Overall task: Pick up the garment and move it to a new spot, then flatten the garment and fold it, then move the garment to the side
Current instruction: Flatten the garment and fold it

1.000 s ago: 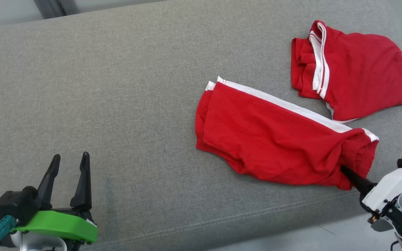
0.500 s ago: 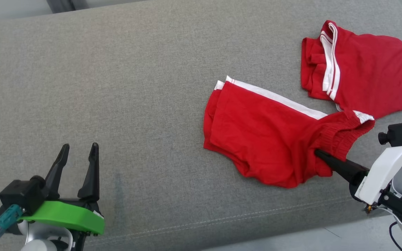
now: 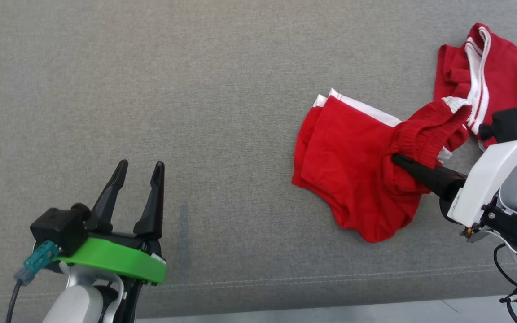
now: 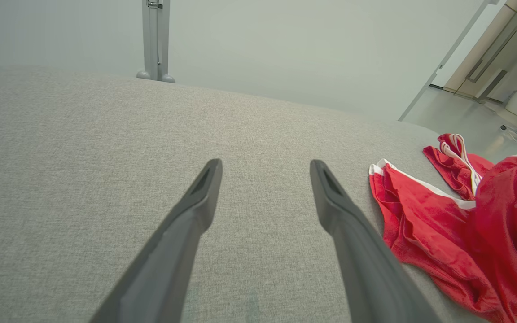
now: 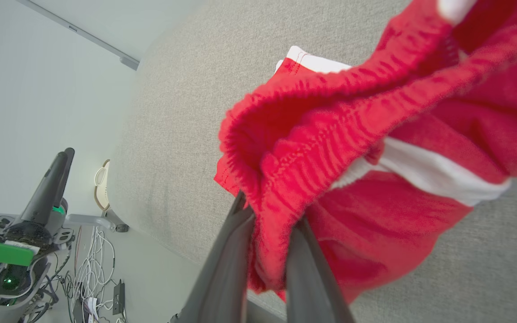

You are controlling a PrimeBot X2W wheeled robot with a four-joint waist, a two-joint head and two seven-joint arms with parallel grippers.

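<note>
Red shorts with a white side stripe lie at the right of the grey cushion. My right gripper is shut on their ribbed waistband and holds that end lifted and bunched, while the leg end rests on the cushion. The right wrist view shows the waistband pinched between the dark fingers. The shorts also appear at the right of the left wrist view. My left gripper stands open over bare cushion at the lower left, far from the shorts, with nothing between its fingers.
A second red garment with white stripes lies at the far right, just behind the lifted waistband. The grey cushion has wide free room at left and centre. Its front seam and edge run along the bottom.
My right gripper has raised the waistband and drawn it back over the shorts, bunching them shorter. The camera has shifted, so the whole scene has slid right. The left gripper stays open.
</note>
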